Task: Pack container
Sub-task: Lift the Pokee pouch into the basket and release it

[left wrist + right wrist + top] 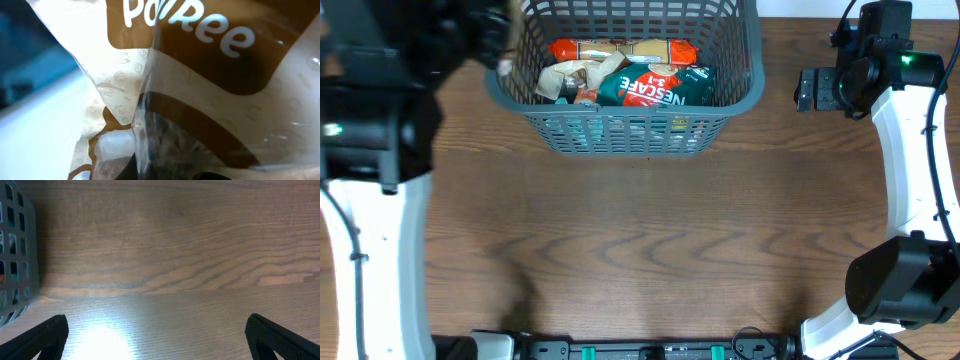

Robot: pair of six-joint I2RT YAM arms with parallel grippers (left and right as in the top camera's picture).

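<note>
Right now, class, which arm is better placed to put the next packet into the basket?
Left, probably. The left arm is at the left rim of the basket, and a brown-and-white packet fills its wrist view. The right arm has open, empty jaws beside the basket, over the table.

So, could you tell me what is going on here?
The robot is packing food packets into the basket. Several lie inside, a Nescafe packet among them. The left claw is at the basket's left rim, a brown-and-cream packet filling its camera; whether it grips it is unclear. The right claw is open and empty over the table, right of the basket.
</note>
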